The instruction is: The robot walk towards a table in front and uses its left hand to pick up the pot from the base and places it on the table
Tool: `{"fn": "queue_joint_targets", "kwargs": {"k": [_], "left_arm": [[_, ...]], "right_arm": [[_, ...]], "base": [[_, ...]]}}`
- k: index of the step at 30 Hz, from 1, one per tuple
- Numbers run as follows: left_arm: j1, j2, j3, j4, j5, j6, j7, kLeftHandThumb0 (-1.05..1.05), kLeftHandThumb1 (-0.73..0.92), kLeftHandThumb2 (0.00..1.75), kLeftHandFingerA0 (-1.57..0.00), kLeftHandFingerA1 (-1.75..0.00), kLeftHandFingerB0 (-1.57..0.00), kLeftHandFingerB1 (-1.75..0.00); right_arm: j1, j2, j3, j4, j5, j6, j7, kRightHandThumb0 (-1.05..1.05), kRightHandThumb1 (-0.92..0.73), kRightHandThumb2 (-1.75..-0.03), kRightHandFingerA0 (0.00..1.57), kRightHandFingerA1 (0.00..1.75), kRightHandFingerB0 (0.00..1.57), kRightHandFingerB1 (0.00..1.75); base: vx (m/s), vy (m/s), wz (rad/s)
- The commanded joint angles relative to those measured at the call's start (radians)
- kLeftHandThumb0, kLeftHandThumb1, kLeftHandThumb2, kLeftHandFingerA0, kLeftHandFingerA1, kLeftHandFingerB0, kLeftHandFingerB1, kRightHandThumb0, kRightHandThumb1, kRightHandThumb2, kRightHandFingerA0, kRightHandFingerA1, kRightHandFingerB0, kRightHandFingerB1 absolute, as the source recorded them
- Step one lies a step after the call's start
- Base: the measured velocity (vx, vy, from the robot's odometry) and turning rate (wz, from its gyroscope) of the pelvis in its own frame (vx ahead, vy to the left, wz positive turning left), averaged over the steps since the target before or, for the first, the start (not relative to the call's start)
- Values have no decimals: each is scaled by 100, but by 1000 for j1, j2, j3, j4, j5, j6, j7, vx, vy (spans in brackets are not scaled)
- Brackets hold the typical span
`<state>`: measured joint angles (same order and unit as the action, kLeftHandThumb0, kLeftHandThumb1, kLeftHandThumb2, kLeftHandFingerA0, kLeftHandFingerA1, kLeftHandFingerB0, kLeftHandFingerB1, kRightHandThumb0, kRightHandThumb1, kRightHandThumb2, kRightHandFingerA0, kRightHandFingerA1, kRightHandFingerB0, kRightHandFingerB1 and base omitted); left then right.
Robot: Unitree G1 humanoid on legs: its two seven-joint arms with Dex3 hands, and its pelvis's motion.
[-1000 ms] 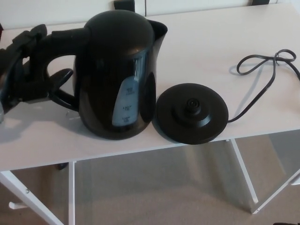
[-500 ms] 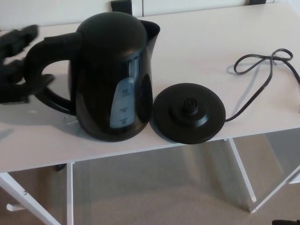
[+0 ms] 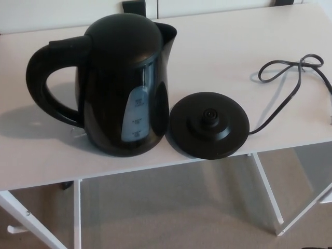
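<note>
A black electric kettle (image 3: 122, 83), the pot, stands upright on the white table (image 3: 218, 46), its handle (image 3: 44, 83) turned to the left and its spout to the right. Its round black base (image 3: 210, 124) lies just to the right of it, near the table's front edge, bare on top. The two sit very close, and I cannot tell whether they touch. Neither of my hands shows in the head view.
A black power cord (image 3: 290, 78) runs from the base to the right and loops near the table's right edge. White table legs (image 3: 267, 187) stand over a beige floor below. A dark object (image 3: 134, 6) peeks over the far edge.
My left hand, which was at the kettle's handle a second ago, drew back to the left and has left the picture. The kettle stands still on the table.
</note>
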<state>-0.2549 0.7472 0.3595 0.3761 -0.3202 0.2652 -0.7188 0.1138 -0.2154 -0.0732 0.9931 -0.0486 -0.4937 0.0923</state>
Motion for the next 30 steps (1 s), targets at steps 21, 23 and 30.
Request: {"fn": "queue_joint_targets", "kwargs": {"k": [21,23,30], "left_arm": [[431,-313,20,636,141,-294,94,-78,46,78,0,-1,-5,-4],[379,-329,-32,675,160,-295,120,-77,47,80,0,-5,-7,-1],[295,-412,-119,714,201,-362,312,-80,50,84,0,0,-4,-5]], "right_arm": [[29,-10,-17,80,0,-11,-43,-58,-65,-60,71,58,55,39],[28,-13,-21,82,-1,-16,-43,-59,-65,-60,65,57,51,37],[46,-14,-13,81,-19,-36,-44,-62,-53,-93,58,66,40,52]], "base": [[-2,0,1],[0,0,0],[0,0,0]]}}
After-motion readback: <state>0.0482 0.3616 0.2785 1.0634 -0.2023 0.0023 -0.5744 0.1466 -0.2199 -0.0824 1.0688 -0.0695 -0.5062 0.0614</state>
